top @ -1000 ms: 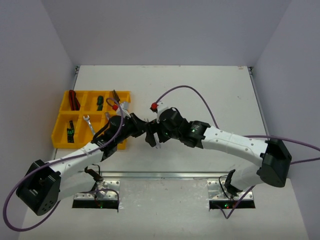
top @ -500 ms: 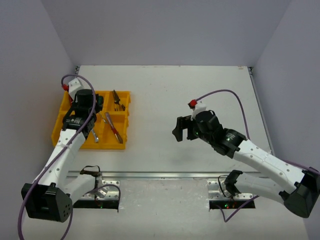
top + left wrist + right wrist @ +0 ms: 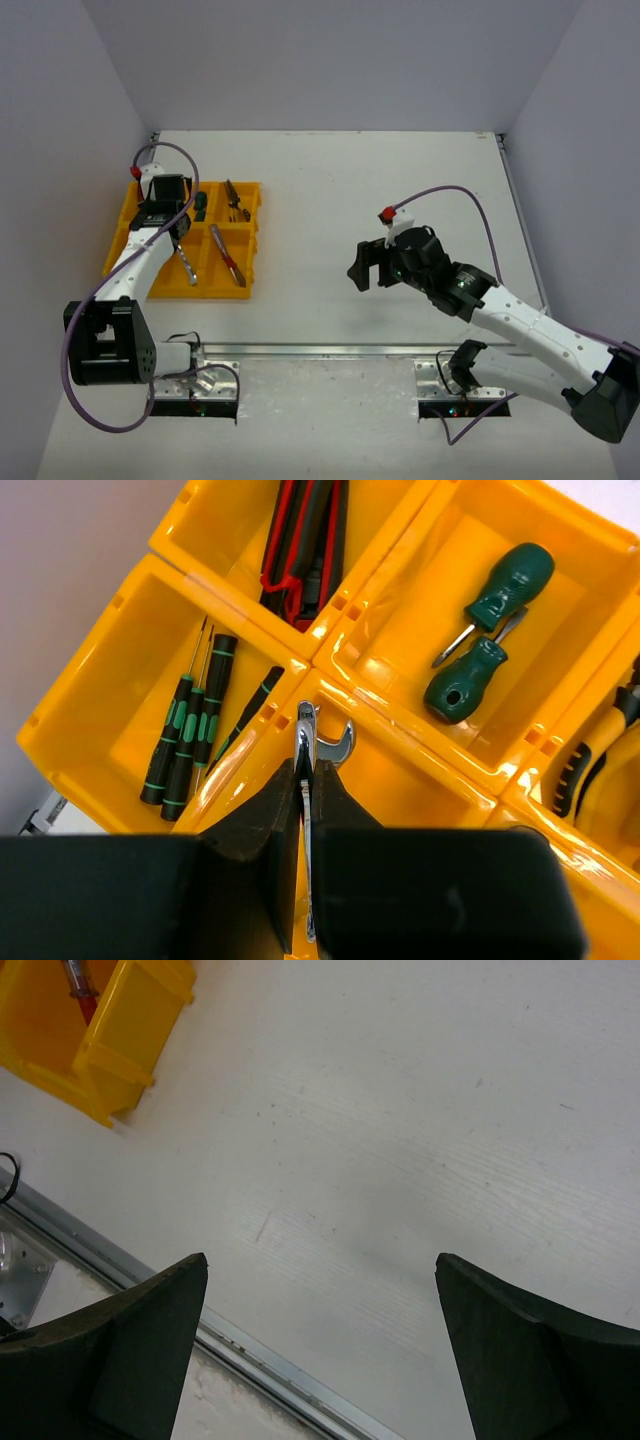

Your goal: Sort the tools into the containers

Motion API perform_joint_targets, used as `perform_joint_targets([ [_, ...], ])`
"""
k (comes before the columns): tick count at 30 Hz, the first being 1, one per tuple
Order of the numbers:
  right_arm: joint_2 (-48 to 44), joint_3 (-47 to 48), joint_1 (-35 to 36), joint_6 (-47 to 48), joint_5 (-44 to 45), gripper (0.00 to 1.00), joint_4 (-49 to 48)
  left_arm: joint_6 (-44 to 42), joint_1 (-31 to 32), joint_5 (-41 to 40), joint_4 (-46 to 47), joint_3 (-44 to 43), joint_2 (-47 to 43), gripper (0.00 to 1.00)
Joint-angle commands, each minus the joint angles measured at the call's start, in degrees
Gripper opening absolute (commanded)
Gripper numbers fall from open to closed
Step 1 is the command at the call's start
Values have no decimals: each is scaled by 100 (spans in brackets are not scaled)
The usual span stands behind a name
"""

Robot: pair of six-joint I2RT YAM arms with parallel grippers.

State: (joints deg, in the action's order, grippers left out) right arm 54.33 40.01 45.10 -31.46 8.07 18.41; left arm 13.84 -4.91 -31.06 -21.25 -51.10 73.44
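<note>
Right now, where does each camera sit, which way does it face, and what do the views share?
Top external: above and behind the arm bases, looking down on the table; both arms show, left gripper over the yellow tray, right gripper out over the table.
Left wrist: looks down past its shut fingers, clamping a silver wrench, into the tray's compartments.
Right wrist: looks down at the table between open fingers.
Shared: all three show the tray.

Glossy yellow plastic tray (image 3: 90,710), shiny metal wrench (image 3: 305,742) (chrome-bright), matt white table (image 3: 400,1140)
</note>
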Motion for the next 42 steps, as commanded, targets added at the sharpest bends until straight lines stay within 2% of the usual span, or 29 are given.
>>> perform_joint_targets([
  [1,-208,-58,-19,44,-98,95,-250,168,-54,-405,327,89,-83,12],
  [3,-240,-73,-19,44,-107,95,-250,183,-63,-414,327,109,-43,26],
  [4,-240,-81,-19,48,-88,95,-254,255,-63,-346,259,75,-21,42],
  [6,-216,-77,-19,65,-42,95,-257,429,-61,-192,91,-43,-59,93],
  [7,-192,-61,-19,80,-4,95,-249,518,-53,10,-44,-173,-121,100],
  [13,-145,302,-22,29,293,95,335,717,-43,1427,-511,-550,-1507,100],
  [17,-355,813,-19,80,1057,96,1008,520,-45,2286,-779,-452,-2651,100],
  [19,-442,1048,-19,164,1446,99,1516,338,-45,2537,-860,-364,-3055,100],
  [25,-677,2127,-19,664,3007,99,2903,-142,216,2428,-1249,-262,-4749,100],
  [30,-1205,2344,-19,980,3514,99,3473,-266,616,2337,-1579,-225,-5576,100],
  [35,-2336,2487,-19,962,2935,99,3923,-201,1101,1944,-2435,-679,-6030,100],
  [39,-3406,2556,-19,1050,1798,99,3951,-254,1396,1964,-2647,-871,-6290,100],
  [42,-3672,2909,-19,922,1396,99,4310,-135,1405,2003,-2657,-811,-6433,100],
])
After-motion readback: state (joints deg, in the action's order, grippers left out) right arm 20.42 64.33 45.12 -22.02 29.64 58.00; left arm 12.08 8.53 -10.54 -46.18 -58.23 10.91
